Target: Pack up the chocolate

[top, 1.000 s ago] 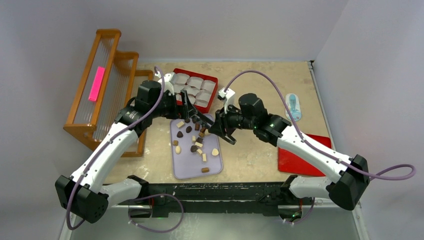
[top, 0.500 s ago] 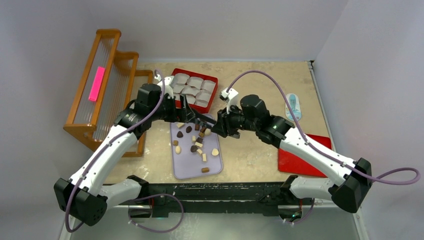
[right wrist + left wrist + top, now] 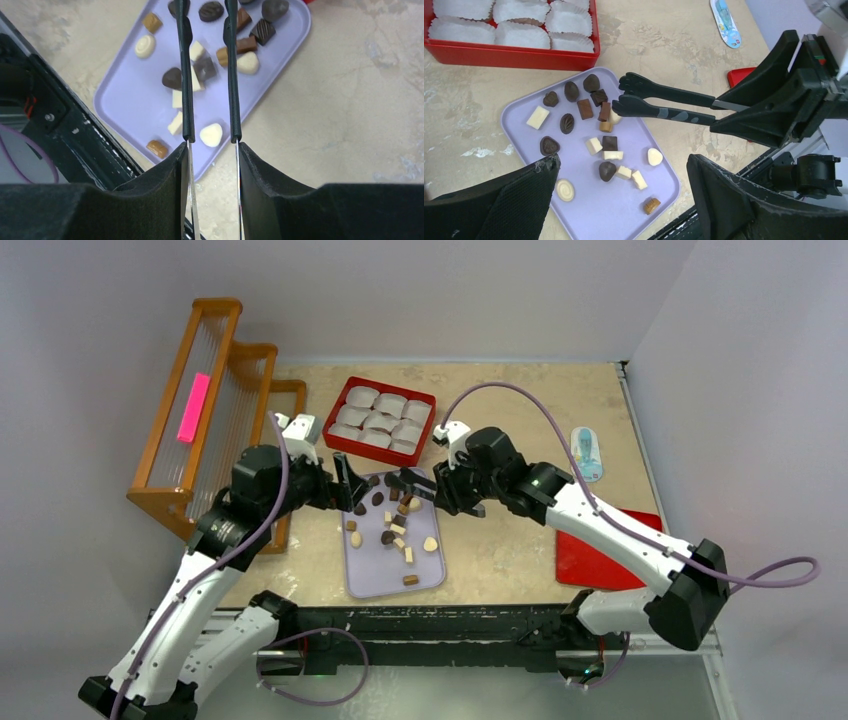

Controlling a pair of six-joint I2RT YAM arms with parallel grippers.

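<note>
Several dark brown, light brown and cream-white chocolate pieces (image 3: 395, 530) lie loose on a lavender tray (image 3: 380, 575). My right gripper (image 3: 445, 490) is shut on the handle end of black tongs (image 3: 410, 483). The tong tips stand slightly apart over the tray's far end and hold nothing. In the right wrist view the tongs (image 3: 186, 75) run forward from my right gripper (image 3: 212, 150) over the chocolate (image 3: 205, 67). My left gripper (image 3: 352, 490) is open and empty at the tray's far left corner. In the left wrist view my left gripper (image 3: 623, 162) spans the chocolate (image 3: 594, 125), with the tongs (image 3: 664, 102) at right.
A red box (image 3: 428, 430) lined with white paper cups stands just beyond the tray. A wooden rack (image 3: 215, 410) with a pink tag stands at the left. A red lid (image 3: 600, 560) lies at the right, with a small blue-white packet (image 3: 587, 453) behind it. The black rail runs along the near edge.
My left gripper has drawn back left and toward me, away from the tongs and the red box. My right gripper has kept the tongs and shifted slightly down.
</note>
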